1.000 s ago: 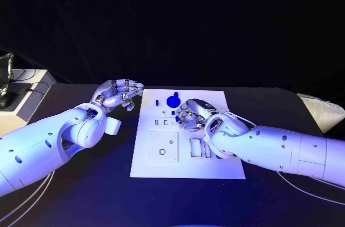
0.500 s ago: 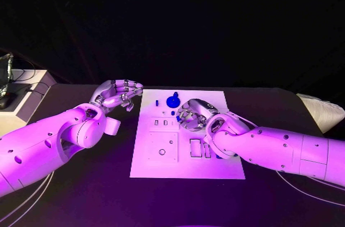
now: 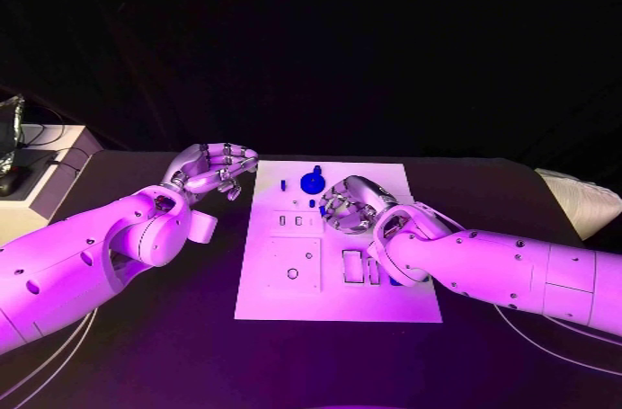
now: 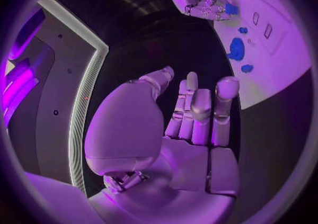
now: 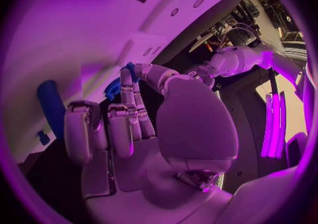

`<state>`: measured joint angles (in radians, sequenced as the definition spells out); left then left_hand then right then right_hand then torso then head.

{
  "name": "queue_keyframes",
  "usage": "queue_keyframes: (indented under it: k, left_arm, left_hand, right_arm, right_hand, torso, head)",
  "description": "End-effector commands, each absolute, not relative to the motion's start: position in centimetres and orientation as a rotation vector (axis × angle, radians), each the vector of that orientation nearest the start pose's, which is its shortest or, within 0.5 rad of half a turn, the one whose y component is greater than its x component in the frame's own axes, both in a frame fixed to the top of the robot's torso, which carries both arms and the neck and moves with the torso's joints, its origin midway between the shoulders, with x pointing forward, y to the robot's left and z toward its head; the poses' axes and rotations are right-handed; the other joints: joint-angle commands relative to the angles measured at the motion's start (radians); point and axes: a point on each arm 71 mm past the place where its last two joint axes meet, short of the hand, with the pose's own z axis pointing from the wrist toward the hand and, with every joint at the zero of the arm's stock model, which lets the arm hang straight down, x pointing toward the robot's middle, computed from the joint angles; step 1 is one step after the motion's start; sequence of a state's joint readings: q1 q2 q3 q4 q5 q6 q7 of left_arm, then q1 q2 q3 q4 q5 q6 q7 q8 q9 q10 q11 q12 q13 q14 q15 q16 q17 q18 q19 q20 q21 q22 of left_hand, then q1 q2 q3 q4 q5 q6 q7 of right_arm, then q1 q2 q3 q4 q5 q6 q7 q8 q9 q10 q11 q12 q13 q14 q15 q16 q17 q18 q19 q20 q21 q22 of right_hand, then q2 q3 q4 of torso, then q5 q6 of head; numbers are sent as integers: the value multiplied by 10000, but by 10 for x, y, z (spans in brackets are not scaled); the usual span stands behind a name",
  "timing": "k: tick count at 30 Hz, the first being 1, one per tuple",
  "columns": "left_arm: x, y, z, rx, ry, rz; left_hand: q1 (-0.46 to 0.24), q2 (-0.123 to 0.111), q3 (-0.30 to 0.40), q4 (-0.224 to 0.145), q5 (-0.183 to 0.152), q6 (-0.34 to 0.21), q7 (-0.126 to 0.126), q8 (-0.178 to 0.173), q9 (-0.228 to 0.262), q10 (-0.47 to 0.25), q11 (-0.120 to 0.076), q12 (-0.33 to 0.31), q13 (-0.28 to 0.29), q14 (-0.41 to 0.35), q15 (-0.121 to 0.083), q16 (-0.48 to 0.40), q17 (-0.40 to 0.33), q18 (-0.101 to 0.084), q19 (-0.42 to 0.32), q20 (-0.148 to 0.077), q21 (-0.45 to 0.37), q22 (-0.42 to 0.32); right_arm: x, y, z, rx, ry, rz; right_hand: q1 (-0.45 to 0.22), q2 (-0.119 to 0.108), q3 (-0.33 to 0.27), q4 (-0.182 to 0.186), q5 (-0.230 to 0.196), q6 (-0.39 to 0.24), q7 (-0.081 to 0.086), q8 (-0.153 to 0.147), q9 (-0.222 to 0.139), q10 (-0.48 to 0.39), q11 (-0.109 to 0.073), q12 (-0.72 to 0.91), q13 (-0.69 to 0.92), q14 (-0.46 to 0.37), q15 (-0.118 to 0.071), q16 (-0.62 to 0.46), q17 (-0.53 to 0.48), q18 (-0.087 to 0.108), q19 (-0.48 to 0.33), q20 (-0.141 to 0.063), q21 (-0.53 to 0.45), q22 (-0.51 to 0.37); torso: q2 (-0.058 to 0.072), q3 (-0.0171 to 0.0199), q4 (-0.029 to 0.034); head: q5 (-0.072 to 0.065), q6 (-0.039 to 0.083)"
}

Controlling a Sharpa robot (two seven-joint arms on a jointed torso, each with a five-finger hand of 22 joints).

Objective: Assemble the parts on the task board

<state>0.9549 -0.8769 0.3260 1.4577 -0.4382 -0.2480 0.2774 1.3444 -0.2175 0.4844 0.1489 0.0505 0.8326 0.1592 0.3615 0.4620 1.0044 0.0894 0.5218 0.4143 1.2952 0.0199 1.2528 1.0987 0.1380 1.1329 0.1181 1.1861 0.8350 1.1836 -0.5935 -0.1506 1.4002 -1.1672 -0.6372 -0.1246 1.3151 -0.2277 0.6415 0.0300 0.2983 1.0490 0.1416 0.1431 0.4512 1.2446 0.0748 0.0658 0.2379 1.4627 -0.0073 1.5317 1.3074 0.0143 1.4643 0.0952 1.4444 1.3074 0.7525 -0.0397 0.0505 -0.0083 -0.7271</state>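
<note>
White board (image 3: 337, 292) lies mid-table on the black table (image 3: 155, 346); its near half carries a square plate with a small hole (image 3: 293, 265) and, beside it, narrow rectangular slots (image 3: 352, 265); what sits in those slots cannot be told; a smaller block with little slots (image 3: 293, 220) lies above the square plate.

Blue parts: a large round-bodied part (image 3: 313, 182) lies at the board's far edge; a thin small part (image 3: 283, 185) lies just to its left; a small part (image 3: 313, 202) lies just below it; a blue cylinder (image 5: 51, 108) lies on the board near the right hand.

Right hand (image 3: 352, 204): over the board's middle, fingers curled, pinching a small blue part (image 5: 114, 87) at the fingertips, just above the board surface.

Left hand (image 3: 210, 170): off the board's far left corner, above the table, holding nothing; its fingers (image 4: 199, 108) are loosely extended side by side with the thumb apart.
</note>
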Motion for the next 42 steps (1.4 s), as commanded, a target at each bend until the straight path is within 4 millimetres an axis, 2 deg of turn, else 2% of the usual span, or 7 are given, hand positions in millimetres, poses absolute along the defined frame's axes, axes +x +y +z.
queue_keyframes:
  k: [1,21,26,31,42]
  left_arm:
    - [500,254,-170,-8693,13946,-14241]
    - [500,254,-170,-8700,13950,-14229]
    - [500,254,-170,-8705,13959,-14222]
    - [500,254,-170,-8710,13965,-14217]
    - [500,255,-170,-8722,13968,-14191]
  left_hand:
    - [72,36,44,-26,-1,-76,11,1,-12,-59,-7,25,11,59,11,57,-16,72,62,3,35,11]
    - [72,36,44,-26,-1,-76,11,1,-12,-59,-7,25,11,59,11,57,-16,72,62,3,35,11]
    - [66,32,42,-22,-2,-83,19,1,-24,-77,0,53,7,59,17,69,-21,72,57,7,40,10]
    - [63,26,39,-21,-2,-91,22,-3,-27,-81,2,55,6,58,17,68,-23,71,58,8,42,13]
    - [61,23,37,-20,-1,-100,26,-7,-30,-85,5,58,6,58,19,70,-23,72,55,8,40,8]
  right_arm:
    - [488,-122,-223,2459,15807,8693]
    - [490,-116,-228,2216,16492,8526]
    - [491,-116,-227,1976,16332,8376]
    - [491,-116,-226,1774,16185,8308]
    - [491,-116,-227,1692,16069,8289]
  right_hand:
    - [-130,39,-38,-18,28,81,49,58,126,90,2,-47,-29,800,57,-50,1333,165,515,45,-6,1894]
    - [-207,37,-81,-31,-167,-29,65,22,148,110,7,-31,-155,802,65,-48,1341,191,467,51,-122,1832]
    - [-183,47,-155,-115,-258,-33,34,24,168,300,-47,97,-106,809,30,-36,1370,192,466,34,-126,1834]
    - [-138,106,-398,-292,-285,-4,-111,31,188,520,-215,580,289,820,-114,-20,1415,189,477,-88,-114,1852]
    - [-251,248,-548,-512,-244,-26,-211,-124,82,-372,-337,2461,2195,829,-229,-16,1441,183,495,-214,-134,1884]
  torso:
    - [6,-3,1]
    - [3,-3,6]
    - [4,-1,-5]
    - [3,3,-5]
    - [9,1,-4]
  head:
    - [7,-4]
    - [31,-35]
    - [46,-41]
    - [51,-40]
    - [69,-41]
